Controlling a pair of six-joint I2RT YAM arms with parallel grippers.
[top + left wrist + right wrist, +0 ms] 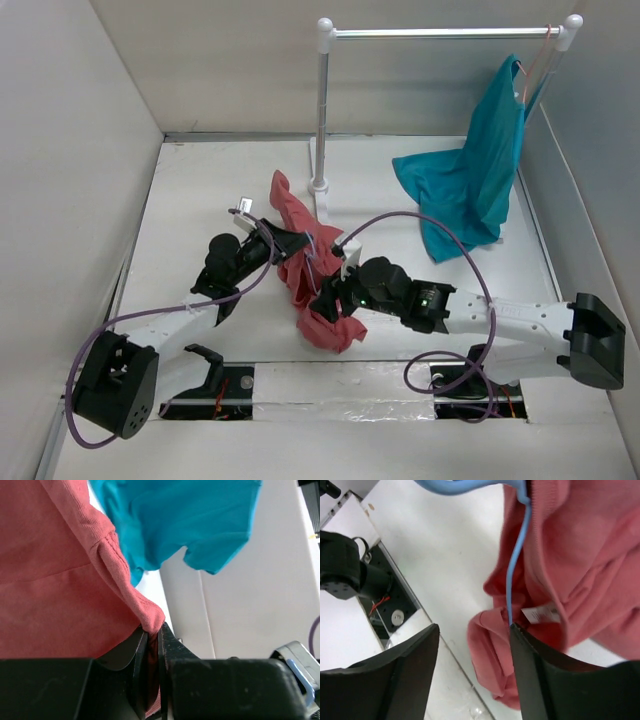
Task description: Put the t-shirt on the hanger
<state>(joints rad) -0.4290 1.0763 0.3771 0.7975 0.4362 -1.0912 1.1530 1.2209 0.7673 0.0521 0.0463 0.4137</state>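
Observation:
The salmon-red t-shirt [312, 268] hangs bunched in mid-table, its lower end crumpled on the surface. My left gripper [287, 241] is shut on a folded edge of it; the left wrist view shows the cloth [60, 580] pinched between the two fingers [172, 645]. My right gripper [330, 300] stands open at the shirt's lower right. In the right wrist view the light-blue wire hanger [513, 570] runs down from the shirt's [580, 550] collar opening to the tip of one finger [520, 640]. A fold of the shirt shows between the jaws. A white label [542, 614] shows inside the shirt.
A teal shirt [470, 180] hangs from the white rail rack [322, 110] at the back right, its hem resting on the table. It also fills the top of the left wrist view, teal shirt [185, 520]. Walls close in on both sides.

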